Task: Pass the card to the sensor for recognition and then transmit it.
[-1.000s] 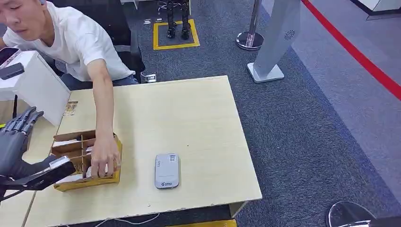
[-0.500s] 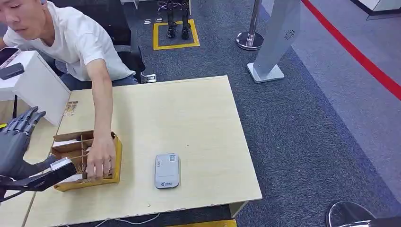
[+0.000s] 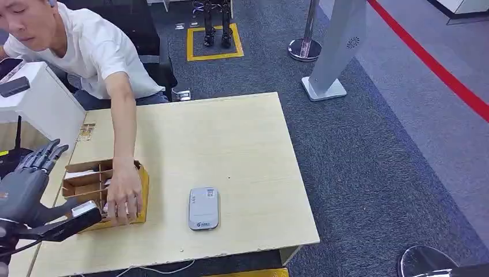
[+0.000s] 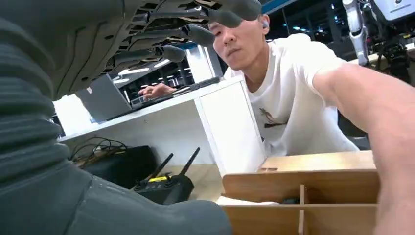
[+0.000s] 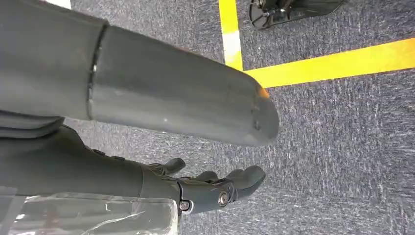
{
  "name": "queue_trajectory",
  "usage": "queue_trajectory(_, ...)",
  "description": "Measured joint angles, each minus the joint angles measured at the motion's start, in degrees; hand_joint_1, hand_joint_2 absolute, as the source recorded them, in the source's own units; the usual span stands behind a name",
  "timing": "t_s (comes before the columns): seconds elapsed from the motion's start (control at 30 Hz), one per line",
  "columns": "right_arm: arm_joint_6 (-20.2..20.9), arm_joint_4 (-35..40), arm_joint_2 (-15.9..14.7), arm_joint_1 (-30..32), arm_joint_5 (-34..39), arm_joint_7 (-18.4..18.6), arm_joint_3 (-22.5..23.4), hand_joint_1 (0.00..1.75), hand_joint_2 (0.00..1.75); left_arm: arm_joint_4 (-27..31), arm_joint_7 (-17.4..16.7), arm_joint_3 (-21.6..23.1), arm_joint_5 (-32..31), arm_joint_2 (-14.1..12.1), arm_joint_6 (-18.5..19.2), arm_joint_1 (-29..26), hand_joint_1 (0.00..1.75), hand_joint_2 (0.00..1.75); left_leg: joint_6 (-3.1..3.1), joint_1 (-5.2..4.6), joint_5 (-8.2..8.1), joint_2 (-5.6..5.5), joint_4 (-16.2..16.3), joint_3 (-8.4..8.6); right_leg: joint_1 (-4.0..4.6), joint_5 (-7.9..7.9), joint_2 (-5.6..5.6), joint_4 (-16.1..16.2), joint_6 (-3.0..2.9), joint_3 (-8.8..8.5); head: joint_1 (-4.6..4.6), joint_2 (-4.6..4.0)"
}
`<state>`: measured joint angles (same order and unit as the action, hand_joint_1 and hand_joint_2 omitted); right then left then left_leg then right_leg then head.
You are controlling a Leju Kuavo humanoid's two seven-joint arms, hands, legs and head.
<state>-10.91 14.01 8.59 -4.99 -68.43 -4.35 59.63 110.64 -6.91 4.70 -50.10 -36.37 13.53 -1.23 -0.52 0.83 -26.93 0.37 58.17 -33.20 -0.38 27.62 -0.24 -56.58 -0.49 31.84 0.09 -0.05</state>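
Seen from the head camera, the robot's left hand hovers at the near left corner of the pale wooden tabletop, its fingers spread apart and holding nothing. Just beside it sits a divided cardboard box with a yellow outer wall, and white cards lie in its compartments. A person in a white T-shirt leans in from the far side, one hand reaching down into the near right part of the box. A grey card sensor lies flat on the tabletop to the right of the box, apart from it. A white cabinet stands at the left edge, and a grey kiosk stand rises from the carpet beyond the tabletop.

From the left wrist camera, the left hand's dark fingers stretch out straight and separated, with the thick grey thumb apart from them; nothing lies between. The wooden dividers of the box appear close ahead, a white card edge showing inside. The person's forearm crosses the box. A black radio unit with two antennas sits behind.

From the right wrist camera, the right hand hangs over grey carpet marked with yellow tape, its fingers loosely extended and empty.
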Motion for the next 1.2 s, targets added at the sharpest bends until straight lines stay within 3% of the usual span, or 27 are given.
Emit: queue_trajectory(1.2,-0.1,-0.3,0.0,0.0,-0.4,0.2,0.0,0.00,0.00,0.0,0.5,2.8,0.0,2.3,-1.5,-4.8,0.00,1.75,0.00,-0.01,-0.01,0.01,0.0,0.00,0.00,0.00,0.00,0.0,0.00,-0.01,0.02,-0.02)
